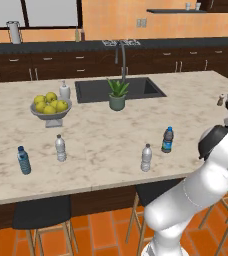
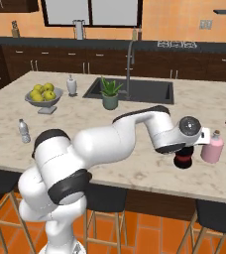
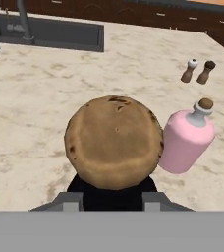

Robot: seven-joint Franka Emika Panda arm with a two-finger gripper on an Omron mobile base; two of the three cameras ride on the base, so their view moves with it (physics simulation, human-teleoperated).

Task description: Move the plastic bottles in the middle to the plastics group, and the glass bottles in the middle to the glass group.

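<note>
The two-finger gripper is clenched on the dark, near-black glass bottle with a red label band, which stands on the pale marble island counter just beside the pale pink bottle with a cork stopper; whether they touch is unclear. In the hand view a round brown cork top caps the dark bottle. Beyond the pink bottle stand two small brown shakers, farther still the dark sink.
</note>
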